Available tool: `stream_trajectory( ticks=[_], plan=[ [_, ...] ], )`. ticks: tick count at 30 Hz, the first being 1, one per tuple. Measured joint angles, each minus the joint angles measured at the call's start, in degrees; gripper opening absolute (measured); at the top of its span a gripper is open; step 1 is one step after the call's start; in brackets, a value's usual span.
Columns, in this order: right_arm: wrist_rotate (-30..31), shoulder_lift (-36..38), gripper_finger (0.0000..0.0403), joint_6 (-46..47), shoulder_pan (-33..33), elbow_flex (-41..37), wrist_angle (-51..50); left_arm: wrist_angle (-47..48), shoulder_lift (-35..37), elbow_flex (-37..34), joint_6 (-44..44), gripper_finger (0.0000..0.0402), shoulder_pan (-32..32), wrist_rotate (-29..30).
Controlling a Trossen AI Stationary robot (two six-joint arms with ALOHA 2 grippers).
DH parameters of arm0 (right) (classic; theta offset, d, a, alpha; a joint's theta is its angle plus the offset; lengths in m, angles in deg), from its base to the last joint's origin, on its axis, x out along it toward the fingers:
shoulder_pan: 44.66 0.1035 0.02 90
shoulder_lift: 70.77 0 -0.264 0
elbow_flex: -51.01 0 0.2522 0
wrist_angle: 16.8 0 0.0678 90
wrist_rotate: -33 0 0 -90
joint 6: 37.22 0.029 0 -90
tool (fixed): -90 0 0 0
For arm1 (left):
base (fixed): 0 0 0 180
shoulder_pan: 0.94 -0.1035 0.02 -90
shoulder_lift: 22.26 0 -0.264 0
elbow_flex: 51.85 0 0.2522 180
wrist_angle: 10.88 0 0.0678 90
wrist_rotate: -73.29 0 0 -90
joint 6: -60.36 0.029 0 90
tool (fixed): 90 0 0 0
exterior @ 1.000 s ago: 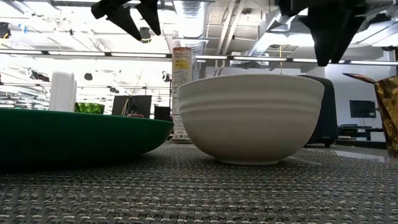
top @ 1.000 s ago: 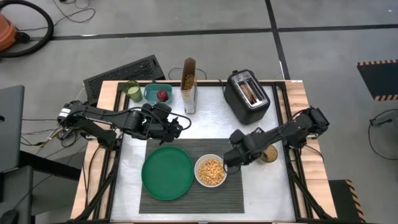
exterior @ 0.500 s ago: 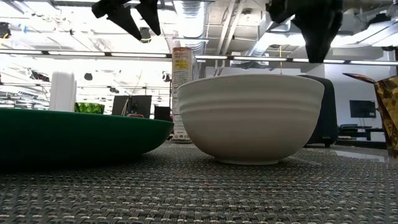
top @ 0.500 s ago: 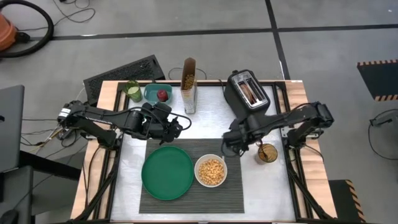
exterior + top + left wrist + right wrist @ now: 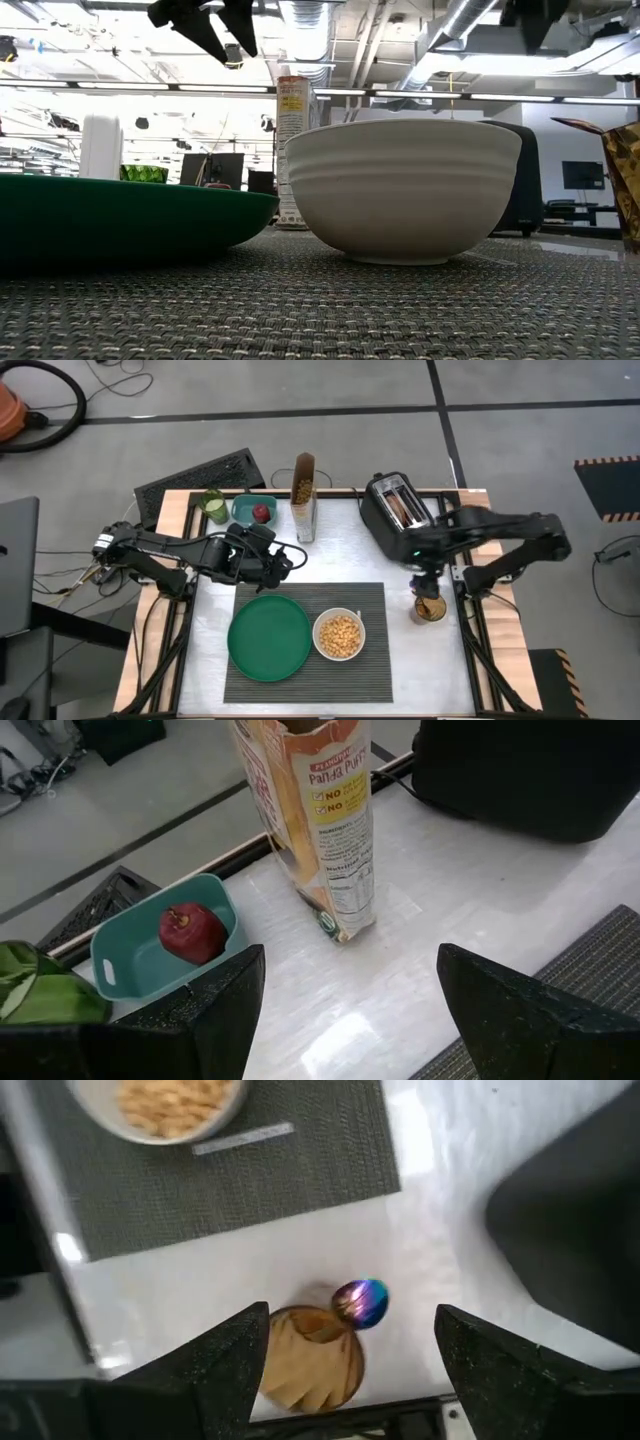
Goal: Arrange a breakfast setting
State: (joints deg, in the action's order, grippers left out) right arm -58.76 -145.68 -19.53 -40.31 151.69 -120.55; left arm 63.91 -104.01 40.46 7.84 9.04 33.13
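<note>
Right wrist: right gripper [image 5: 345,1342] part open above spoon [image 5: 360,1302]

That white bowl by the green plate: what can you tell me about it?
The white bowl is round, with faint horizontal ribs on its outer wall, and looks ceramic. It stands upright on the dark grey placemat, just right of the green plate, close to it, and holds pale yellow cereal-like pieces. No tool touches it.
</note>
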Motion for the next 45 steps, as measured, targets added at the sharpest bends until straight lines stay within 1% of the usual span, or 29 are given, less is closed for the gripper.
stream_trajectory(
  ticks=[3, 6, 8, 11, 14, 19, 22, 28, 30, 33, 35, 37, 39, 42, 45],
  plan=[
    [-1.3, 4.3, 0.0310, -1.1, -2.5, -0.8, 0.3, 0.1, 0.0, 0.0, 0.3, 0.0281, 0.0, 0.0],
    [-1.6, 8.4, 0.0310, -2.7, -4.8, -4.7, 3.8, 0.1, 0.0, 0.0, 0.3, 0.0281, 0.0, 0.0],
    [-3.3, 10.5, 0.0310, -5.7, -6.3, -8.4, 6.2, 0.0, 0.0, 0.0, 0.3, 0.0281, 0.0, 0.0],
    [-4.5, 11.3, 0.0310, -13.3, -7.5, -12.8, 5.8, 0.0, 0.0, 0.0, 0.3, 0.0281, 0.0, 0.1],
    [-4.7, 10.1, 0.0310, -19.9, -8.4, -14.5, 6.3, 0.0, 0.0, 0.0, 0.2, 0.0281, 0.0, 0.2],
    [-11.2, 5.5, 0.0310, -28.1, -11.1, -14.7, 7.5, 0.0, 0.0, 0.0, -0.7, 0.0281, 0.0, 0.2],
    [-13.8, 2.5, 0.0310, -34.2, -12.6, -14.7, 6.9, 0.0, 0.0, 0.0, -0.7, 0.0281, 0.0, 0.2],
    [-14.9, -4.7, 0.0310, -46.2, -15.1, -14.7, 4.6, 0.0, 0.0, 0.0, -0.7, 0.0281, 0.0, 1.5],
    [-15.3, -7.3, 0.0310, -47.1, -15.0, -14.7, 6.1, 0.0, 0.0, 0.0, -0.7, 0.0281, 0.0, 1.6],
    [-17.4, -8.6, 0.0310, -47.8, -15.7, -14.6, 7.9, 0.1, 0.0, 0.0, -1.1, 0.0281, 0.0, 1.7],
    [-17.2, -9.6, 0.0310, -47.7, -15.8, -14.6, 5.8, 0.0, 0.0, 0.0, -1.2, 0.0281, 0.0, 2.0],
    [-16.9, -11.4, 0.0308, -44.9, -16.4, -14.8, 5.6, 0.0, 0.0, 0.0, -1.2, 0.0281, 0.0, 2.6],
    [-18.6, -12.8, 0.0304, -43.7, -17.0, -14.7, 4.8, 0.0, 0.0, 0.0, -1.2, 0.0281, 0.0, 3.2],
    [-18.9, -13.5, 0.0296, -43.3, -17.8, -14.7, 1.4, 0.0, 0.0, 0.0, -0.8, 0.0281, 0.0, 3.3],
    [-18.9, -13.6, 0.0292, -43.2, -18.1, -14.7, 1.9, 0.0, 0.0, 0.0, -1.0, 0.0281, 0.0, 3.3]
  ],
)
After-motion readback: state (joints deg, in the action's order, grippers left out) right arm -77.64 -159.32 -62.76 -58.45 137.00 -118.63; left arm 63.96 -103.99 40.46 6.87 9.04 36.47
